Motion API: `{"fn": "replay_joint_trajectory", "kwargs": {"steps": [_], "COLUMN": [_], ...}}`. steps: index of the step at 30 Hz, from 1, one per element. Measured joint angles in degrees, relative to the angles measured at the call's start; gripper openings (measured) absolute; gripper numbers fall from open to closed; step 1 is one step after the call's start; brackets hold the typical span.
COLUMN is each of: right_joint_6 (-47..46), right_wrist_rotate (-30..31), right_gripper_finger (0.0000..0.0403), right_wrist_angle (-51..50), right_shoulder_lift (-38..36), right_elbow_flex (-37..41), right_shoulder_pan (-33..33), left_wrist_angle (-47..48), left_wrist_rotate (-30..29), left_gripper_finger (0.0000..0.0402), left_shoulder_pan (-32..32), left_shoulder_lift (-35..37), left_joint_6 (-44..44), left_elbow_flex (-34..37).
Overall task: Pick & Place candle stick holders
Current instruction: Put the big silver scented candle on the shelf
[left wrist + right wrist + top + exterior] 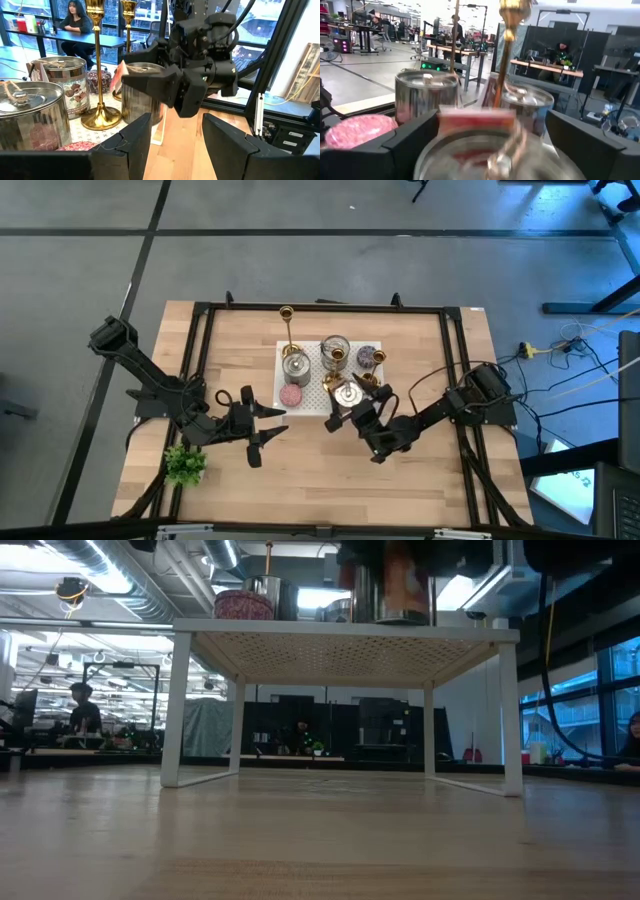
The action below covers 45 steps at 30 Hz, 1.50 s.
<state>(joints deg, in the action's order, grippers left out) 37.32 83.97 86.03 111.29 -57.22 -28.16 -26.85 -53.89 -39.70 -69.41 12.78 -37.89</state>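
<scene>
Several gold candle stick holders stand upright on their round bases on a white perforated rack (312,402) in the middle of the table. The tallest (287,320) is at the rack's far left corner. Shorter ones (366,379) stand among silver tins. The left wrist view shows one holder's flared base (101,118) on the rack. My right gripper (345,406) is level at the rack's near right side and open, with its fingers on either side of a silver tin (495,155). My left gripper (262,428) waits open, left of the rack, with nothing between its fingers.
Silver tins (62,85) and a pink candle (291,395) crowd the rack beside the holders. The rack stands on thin white legs (175,705). A small green plant (185,465) sits at the table's near left. A black frame (200,350) borders the table. Bare wood lies near the front edge.
</scene>
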Motion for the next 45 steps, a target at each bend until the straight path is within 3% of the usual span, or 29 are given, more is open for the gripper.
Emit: {"fn": "replay_joint_trajectory", "kwargs": {"steps": [37,45], "right_joint_6": [10.5,17.9], "right_wrist_rotate": [-1.9,-3.5], "right_gripper_finger": [0.0364,0.0364], "right_wrist_angle": [3.4,3.4], "right_shoulder_lift": [-0.1,0.0], "right_elbow_flex": [-2.9,-7.6], "right_shoulder_pan": [0.1,-0.1], "left_wrist_angle": [0.1,0.1], "left_wrist_rotate": [1.3,1.4], "left_gripper_finger": [0.0173,0.0173], "left_shoulder_pan": [0.0,0.0], "left_shoulder_lift": [0.0,0.0], "left_joint_6": [0.2,0.2], "left_elbow_flex": [0.0,0.0]}}
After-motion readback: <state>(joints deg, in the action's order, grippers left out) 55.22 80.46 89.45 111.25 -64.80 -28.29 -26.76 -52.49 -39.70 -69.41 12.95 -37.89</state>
